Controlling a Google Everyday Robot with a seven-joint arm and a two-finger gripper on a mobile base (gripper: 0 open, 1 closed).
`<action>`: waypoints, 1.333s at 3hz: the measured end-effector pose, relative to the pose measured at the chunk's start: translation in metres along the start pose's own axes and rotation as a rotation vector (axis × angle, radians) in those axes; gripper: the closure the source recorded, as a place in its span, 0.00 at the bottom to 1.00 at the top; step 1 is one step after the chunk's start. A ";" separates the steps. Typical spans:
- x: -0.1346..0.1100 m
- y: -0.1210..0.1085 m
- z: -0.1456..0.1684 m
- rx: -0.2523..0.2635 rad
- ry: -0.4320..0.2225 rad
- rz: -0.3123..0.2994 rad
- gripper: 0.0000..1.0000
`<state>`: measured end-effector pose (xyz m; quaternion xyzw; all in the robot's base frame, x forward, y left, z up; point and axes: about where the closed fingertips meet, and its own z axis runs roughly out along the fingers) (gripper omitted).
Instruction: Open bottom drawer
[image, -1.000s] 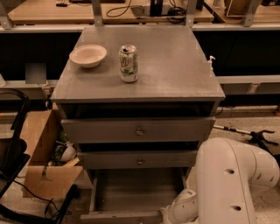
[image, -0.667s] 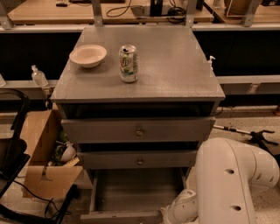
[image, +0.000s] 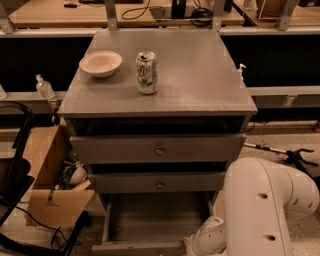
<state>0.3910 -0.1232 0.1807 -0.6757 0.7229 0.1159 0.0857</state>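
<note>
At the far left a dark frame (image: 15, 170) stands on the floor, with a small clear bottle (image: 44, 87) on the ledge behind it. A cardboard box (image: 47, 175), open and holding odds and ends, sits against the left side of the grey cabinet (image: 200, 85).

On the cabinet top a pale bowl (image: 100, 62) lies near the left edge. A green and white can (image: 146, 72) stands upright just to its right, apart from it. A wooden bench (image: 50, 15) runs behind.

Below the top, the top drawer (image: 125, 148) and the middle drawer (image: 125, 182) each show a round central knob, and both sit slightly forward. The bottom drawer (image: 150, 220) is pulled well out at floor level. Its plain grey tray is in full view and its slim front reaches the lower edge of the view.

Right of that drawer, the robot's white arm (image: 265, 210) fills the lower right corner. Its lower joint reaches down next to the drawer's front right corner. The end effector lies beyond that joint, out of sight, so I cannot tell whether it is open or closed.

A thin tool (image: 280, 150) lies on the floor at the far right.
</note>
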 end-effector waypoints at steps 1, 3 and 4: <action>0.000 0.000 0.000 0.000 0.000 0.000 0.36; 0.000 0.001 0.001 -0.002 0.000 0.000 0.00; 0.000 0.001 0.001 -0.002 0.000 0.000 0.00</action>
